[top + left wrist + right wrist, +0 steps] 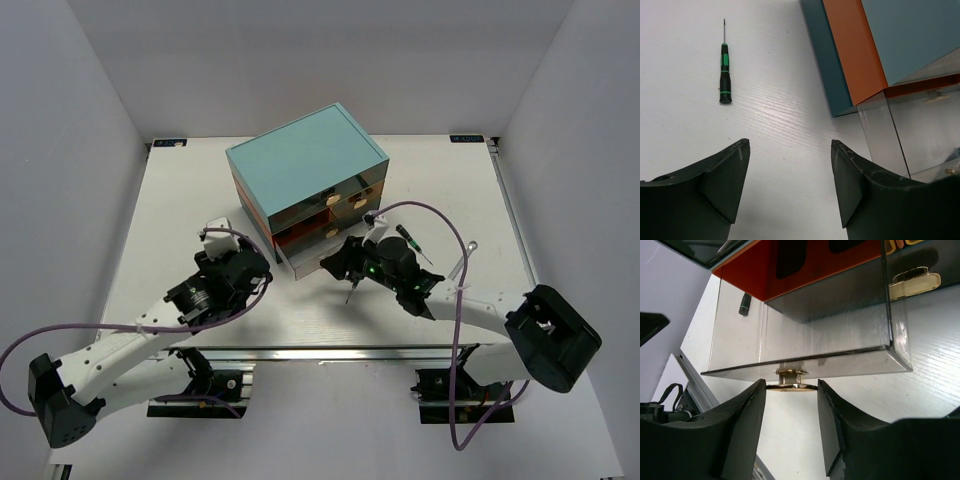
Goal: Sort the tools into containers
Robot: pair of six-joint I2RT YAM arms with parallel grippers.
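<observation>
The chest with the teal top [305,160] stands mid-table, and its bottom clear drawer [298,255] is pulled out. My right gripper [333,262] is shut on that drawer's cream knob [791,385], one finger on each side. The drawer [840,325] looks empty. My left gripper [790,142] is open and empty over bare table, left of the chest's corner [840,75]. A green-black screwdriver [725,75] lies ahead of it. Another screwdriver [409,242] and the silver wrench [466,254] lie right of the chest. A dark handle [745,304] shows beyond the drawer.
Upper drawers with cream knobs [352,200] are closed. A purple cable [430,215] loops over the right arm near the tools. A thin metal shaft [349,292] pokes out just below my right gripper. A metal rail [330,352] runs along the table's near edge.
</observation>
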